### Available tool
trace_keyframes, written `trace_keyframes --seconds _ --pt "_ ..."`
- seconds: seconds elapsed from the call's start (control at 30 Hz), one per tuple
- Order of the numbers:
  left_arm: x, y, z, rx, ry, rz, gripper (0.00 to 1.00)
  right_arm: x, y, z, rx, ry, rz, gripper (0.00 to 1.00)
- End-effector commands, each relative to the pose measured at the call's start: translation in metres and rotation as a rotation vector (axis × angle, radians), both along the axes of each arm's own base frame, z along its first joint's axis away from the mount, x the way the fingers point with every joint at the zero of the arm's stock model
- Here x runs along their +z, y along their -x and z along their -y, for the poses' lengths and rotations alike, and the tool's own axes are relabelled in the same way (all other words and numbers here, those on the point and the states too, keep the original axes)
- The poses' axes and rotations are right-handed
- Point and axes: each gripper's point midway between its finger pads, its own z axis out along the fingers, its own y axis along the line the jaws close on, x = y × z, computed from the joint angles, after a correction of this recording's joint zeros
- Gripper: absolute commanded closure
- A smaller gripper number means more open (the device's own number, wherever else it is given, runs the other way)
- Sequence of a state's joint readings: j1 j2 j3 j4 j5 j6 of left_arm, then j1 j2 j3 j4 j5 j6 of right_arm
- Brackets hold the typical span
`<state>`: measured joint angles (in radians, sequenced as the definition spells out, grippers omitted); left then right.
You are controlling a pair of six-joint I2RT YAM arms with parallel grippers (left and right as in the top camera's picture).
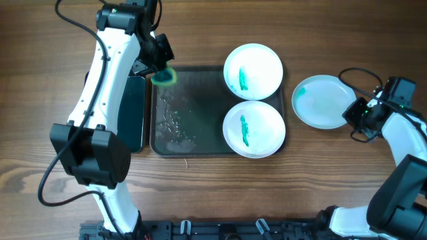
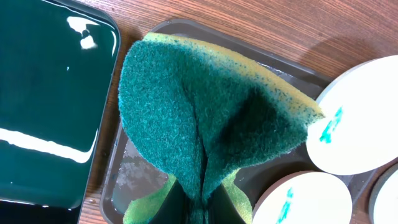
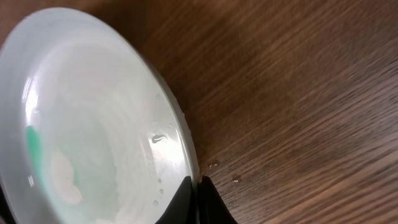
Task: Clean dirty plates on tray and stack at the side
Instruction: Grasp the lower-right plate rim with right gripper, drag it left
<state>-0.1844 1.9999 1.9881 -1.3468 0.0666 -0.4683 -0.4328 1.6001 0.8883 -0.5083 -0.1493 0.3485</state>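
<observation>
Plates (image 1: 253, 71): 2 on the tray (image 1: 200, 100), the 3rd plate (image 1: 320, 101) beside it on the surface (image 1: 300, 190), rim pinched by the right gripper (image 1: 355, 115). The left gripper (image 1: 159, 65), fingers hidden, pinches 1 sponge (image 1: 164, 76).

Even bright light, glare on black tray (image 2: 50, 93), close-up plate (image 3: 93, 124) blurred.

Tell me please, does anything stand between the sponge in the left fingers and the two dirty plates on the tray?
Nothing visible does. Between the sponge and the upper plate or the lower plate lies only wet tray floor with water drops. The third plate sits aside on the table.
</observation>
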Motion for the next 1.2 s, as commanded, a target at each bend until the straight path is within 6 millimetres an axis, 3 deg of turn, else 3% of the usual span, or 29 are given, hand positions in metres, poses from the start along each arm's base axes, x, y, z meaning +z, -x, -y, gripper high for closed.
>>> trace_keyframes --seconds 0.0,0.1,0.2,0.23,0.33,0.5,0.73,0.9,1.17 --pt "0.012 -0.002 0.004 -0.022 0.014 0.033 0.96 -0.005 -0.002 -0.003 -0.003 -0.021 -0.002 0.85" --pt "0.012 -0.002 0.004 -0.022 0.014 0.033 0.96 0.0 -0.003 -0.015 0.064 -0.072 0.003 0.72" --pt "0.012 -0.002 0.004 -0.022 0.014 0.033 0.96 0.018 -0.005 -0.024 0.116 -0.117 -0.009 0.69" --pt "0.012 -0.002 0.004 -0.022 0.014 0.032 0.96 0.039 -0.007 -0.042 0.195 -0.173 -0.011 0.69" --pt "0.012 -0.002 0.004 -0.022 0.014 0.033 0.96 0.059 -0.008 -0.09 0.398 -0.257 -0.004 0.69" --pt "0.012 -0.002 0.004 -0.022 0.014 0.032 0.96 0.049 0.014 -0.157 0.634 -0.254 -0.11 0.69" --pt "0.012 -0.001 0.004 -0.022 0.013 0.029 0.96 0.018 0.037 -0.186 0.746 -0.152 -0.234 0.7" --pt "0.012 0.0 0.004 -0.022 0.013 0.026 0.96 -0.001 0.053 -0.185 0.743 -0.118 -0.287 0.71" --pt "0.011 0.0 0.003 -0.022 0.012 0.025 0.96 -0.009 0.041 -0.19 0.751 -0.113 -0.215 0.74"
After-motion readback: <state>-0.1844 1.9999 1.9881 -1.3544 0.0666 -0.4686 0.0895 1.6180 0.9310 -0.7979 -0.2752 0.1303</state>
